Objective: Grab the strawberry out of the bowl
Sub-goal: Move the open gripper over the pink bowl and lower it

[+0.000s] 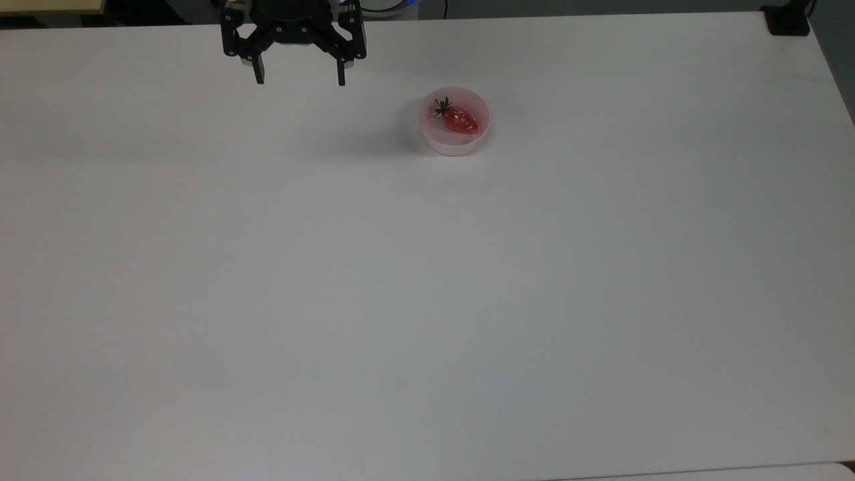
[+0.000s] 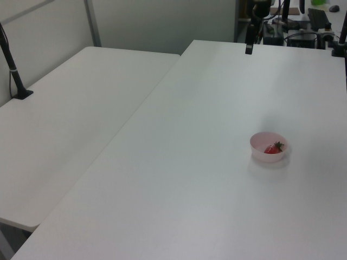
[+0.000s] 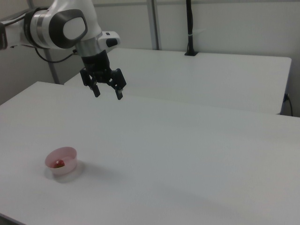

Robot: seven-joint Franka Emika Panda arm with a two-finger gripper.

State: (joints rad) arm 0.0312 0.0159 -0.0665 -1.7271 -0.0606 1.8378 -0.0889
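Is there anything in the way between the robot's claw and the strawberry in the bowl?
Nothing visible. The open gripper hangs above bare table, and the strawberry lies uncovered in the pink bowl. Its low wall is all there is to clear.

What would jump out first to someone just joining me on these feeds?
The red strawberry lying in the pale pink bowl is the one spot of colour on the broad white table, sitting toward the far edge in the top view. Next is the black gripper, open and empty, hanging above the table well off to the top view's left of the bowl, not yet over it.
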